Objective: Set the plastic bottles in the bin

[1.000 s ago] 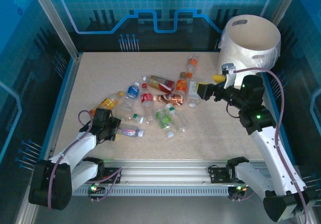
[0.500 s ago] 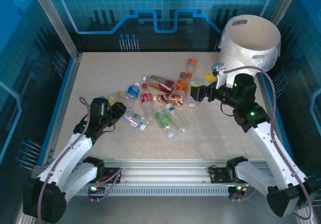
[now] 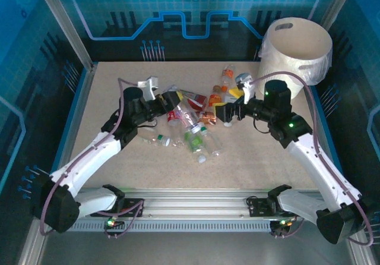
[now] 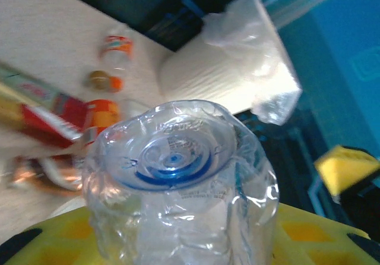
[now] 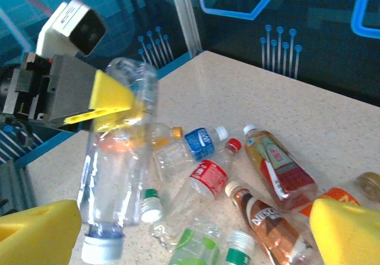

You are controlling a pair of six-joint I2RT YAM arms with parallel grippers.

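Observation:
My left gripper [image 3: 167,103] is shut on a clear plastic bottle [image 3: 185,114] and holds it above the pile. In the left wrist view the bottle's base [image 4: 176,158] faces the camera between my yellow fingers [image 4: 53,238]. The right wrist view has this bottle [image 5: 113,176] hanging cap down from the left gripper [image 5: 110,103]. Several plastic bottles [image 3: 199,128] lie in a loose pile mid-table, with red [image 5: 208,176], blue [image 5: 202,143] and green [image 5: 193,246] labels. My right gripper [image 3: 227,112] hovers open at the pile's right edge, nothing between its fingertips [image 5: 347,232]. The white bin [image 3: 297,50] stands at the far right corner.
An orange-labelled bottle [image 3: 227,75] lies apart near the back, left of the bin. Two tea-coloured bottles [image 5: 278,169] lie close under my right gripper. Blue walls and metal posts [image 3: 66,30] enclose the table. Bare tabletop [image 3: 119,81] lies at the far left.
My left arm has lifted the clear bottle from the near left and carried it away from me and rightward over the pile. My right gripper has moved left toward the pile, still open.

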